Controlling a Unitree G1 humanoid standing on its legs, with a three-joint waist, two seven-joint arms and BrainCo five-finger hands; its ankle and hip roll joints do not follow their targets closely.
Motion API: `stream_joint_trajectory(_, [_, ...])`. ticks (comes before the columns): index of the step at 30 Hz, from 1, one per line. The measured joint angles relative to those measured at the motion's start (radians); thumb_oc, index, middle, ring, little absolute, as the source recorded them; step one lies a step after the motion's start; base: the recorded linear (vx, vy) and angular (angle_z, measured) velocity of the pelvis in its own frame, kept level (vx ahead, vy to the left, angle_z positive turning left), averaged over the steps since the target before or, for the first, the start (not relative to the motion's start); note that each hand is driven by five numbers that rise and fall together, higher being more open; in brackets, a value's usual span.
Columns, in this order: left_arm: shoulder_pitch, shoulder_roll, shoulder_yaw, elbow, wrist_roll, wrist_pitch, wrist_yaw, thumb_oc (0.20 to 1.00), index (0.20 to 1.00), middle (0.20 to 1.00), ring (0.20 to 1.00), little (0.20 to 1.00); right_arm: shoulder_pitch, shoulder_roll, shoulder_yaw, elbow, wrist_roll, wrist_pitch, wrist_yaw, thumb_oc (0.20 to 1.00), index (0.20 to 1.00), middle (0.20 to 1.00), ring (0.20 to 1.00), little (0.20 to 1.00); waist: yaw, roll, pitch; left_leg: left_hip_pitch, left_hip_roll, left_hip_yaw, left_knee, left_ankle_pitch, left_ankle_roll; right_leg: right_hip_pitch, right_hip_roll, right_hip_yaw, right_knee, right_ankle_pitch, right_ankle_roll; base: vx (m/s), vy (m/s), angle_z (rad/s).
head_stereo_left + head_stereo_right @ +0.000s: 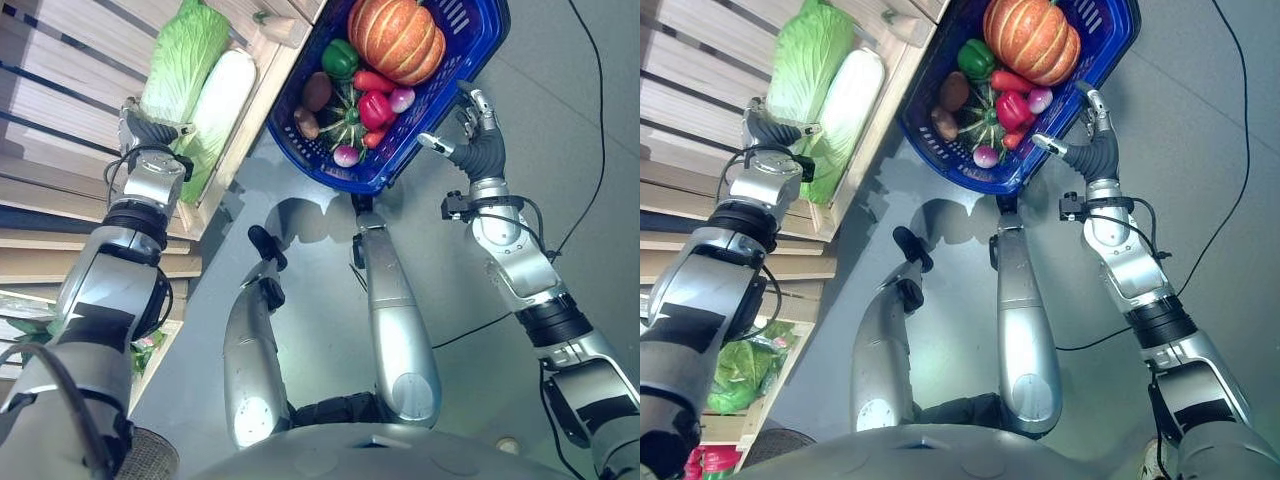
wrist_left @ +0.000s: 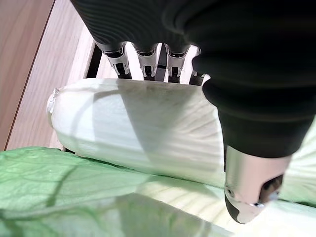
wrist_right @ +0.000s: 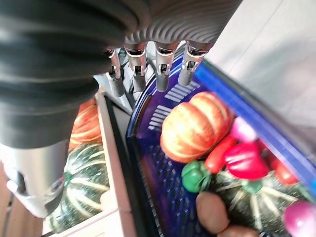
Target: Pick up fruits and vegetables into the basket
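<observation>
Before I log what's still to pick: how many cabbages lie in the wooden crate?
2. A leafy green cabbage on the crate's outer side, under the left hand, and a pale white cabbage beside it, nearer the basket. More may be hidden.

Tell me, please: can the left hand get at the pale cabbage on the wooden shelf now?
Probably yes. The left hand is at the leafy green cabbage, right beside the pale one, and nothing lies between them.

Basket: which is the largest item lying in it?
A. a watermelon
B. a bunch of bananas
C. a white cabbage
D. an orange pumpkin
D: an orange pumpkin fills the far end of the blue basket, dwarfing the peppers and other small vegetables beside it.
</observation>
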Motion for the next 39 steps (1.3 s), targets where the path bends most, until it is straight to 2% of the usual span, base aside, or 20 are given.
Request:
stream_joint_trajectory(6, [-0.019,0.055,0.002,0.019,-0.099,0.018,-0.123,1.0,1.0,1.0,1.0,1.0,0.002,-0.002,-0.007,-0.001,0.001,0.009,0.012,1.0,1.0,1.0,1.0,1.0,0.002,0.005,-0.005,-0.014,0.012,-0.001,0.016,-0.001,-0.005,-0.016,0.008,-0.001,0.011,-0.003,-0.004,0.03,0.016,-0.04])
stream_joint_trajectory(9, [-0.018,0.083,0.004,0.023,-0.149,0.033,-0.183,1.0,1.0,1.0,1.0,1.0,0.013,-0.002,-0.007,-0.002,0.003,0.022,0.017,1.0,1.0,1.0,1.0,1.0,0.002,0.006,-0.042,-0.048,0.012,-0.003,0.023,-0.002,-0.006,-0.053,0.008,0.001,0.011,-0.002,-0.004,0.03,0.022,-0.08])
stream_joint_trajectory(13, [-0.016,0.099,0.005,0.091,-0.18,0.081,-0.32,1.0,1.0,1.0,1.0,1.0,0.023,-0.004,-0.011,-0.018,0.015,0.024,0.033,1.0,1.0,1.0,1.0,1.0,-0.026,0.006,-0.042,-0.06,0.011,-0.011,0.033,-0.004,-0.005,-0.055,0.009,0.001,0.011,-0.002,-0.003,0.02,0.017,0.02])
stream_joint_trajectory(21, [-0.026,0.113,0.01,0.103,-0.222,0.15,-0.38,1.0,1.0,1.0,1.0,1.0,0.037,-0.01,-0.02,-0.03,0.027,0.03,0.048,1.0,1.0,1.0,1.0,1.0,-0.021,0.006,-0.042,-0.03,0.005,-0.002,0.035,-0.02,0.0,-0.027,0.01,0.011,0.012,0.008,-0.014,0.01,0.001,0.0])
stream_joint_trajectory(26, [-0.031,0.115,-0.003,0.103,-0.215,0.154,-0.428,1.0,1.0,1.0,1.0,1.0,0.038,-0.022,-0.02,-0.042,0.035,0.03,0.053,1.0,1.0,1.0,1.0,1.0,-0.024,0.006,-0.042,-0.04,0.005,-0.003,0.051,-0.027,0.006,-0.027,0.007,0.011,0.012,0.003,-0.005,0.0,-0.001,0.01])
stream_joint_trajectory(33, [-0.024,0.115,-0.004,0.109,-0.214,0.153,-0.438,1.0,1.0,1.0,1.0,1.0,0.052,-0.021,-0.019,-0.042,0.036,0.031,0.052,1.0,1.0,1.0,1.0,1.0,-0.026,0.006,-0.042,-0.041,0.007,-0.003,0.053,-0.029,0.005,-0.025,0.009,0.011,0.007,0.004,-0.006,0.0,-0.005,0.0])
stream_joint_trajectory(34, [-0.021,0.115,-0.004,0.107,-0.22,0.151,-0.431,0.514,0.514,0.514,0.514,0.514,0.055,-0.021,-0.017,-0.042,0.036,0.031,0.05,1.0,1.0,1.0,1.0,1.0,-0.026,0.006,-0.042,-0.039,0.006,-0.003,0.053,-0.03,0.006,-0.024,0.008,0.01,0.008,0.007,-0.01,0.0,-0.036,0.02])
stream_joint_trajectory(35, [-0.016,0.111,-0.003,0.104,-0.231,0.143,-0.411,0.2,0.2,0.2,0.2,0.2,0.049,-0.02,-0.014,-0.042,0.036,0.031,0.048,1.0,1.0,1.0,1.0,1.0,-0.026,0.006,-0.042,-0.039,0.007,-0.006,0.054,-0.032,0.005,-0.021,0.008,0.008,0.009,0.007,-0.01,0.0,-0.033,0.02])
stream_joint_trajectory(37, [-0.005,0.103,0.0,0.097,-0.252,0.119,-0.376,0.2,0.2,0.2,0.2,0.2,0.044,-0.019,-0.015,-0.042,0.036,0.03,0.047,1.0,1.0,1.0,1.0,1.0,-0.025,0.005,-0.042,-0.039,0.009,-0.012,0.061,-0.036,0.005,-0.016,0.008,0.004,0.008,0.007,-0.01,-0.01,-0.04,0.03])
stream_joint_trajectory(39, [0.022,0.088,0.006,0.081,-0.266,0.068,-0.331,0.2,0.2,0.2,0.2,0.2,0.048,-0.016,-0.017,-0.043,0.03,0.025,0.044,1.0,1.0,1.0,1.0,1.0,-0.026,0.005,-0.042,-0.039,0.01,-0.017,0.068,-0.041,0.007,-0.007,0.007,0.0,0.007,0.006,-0.009,-0.02,-0.043,0.04])
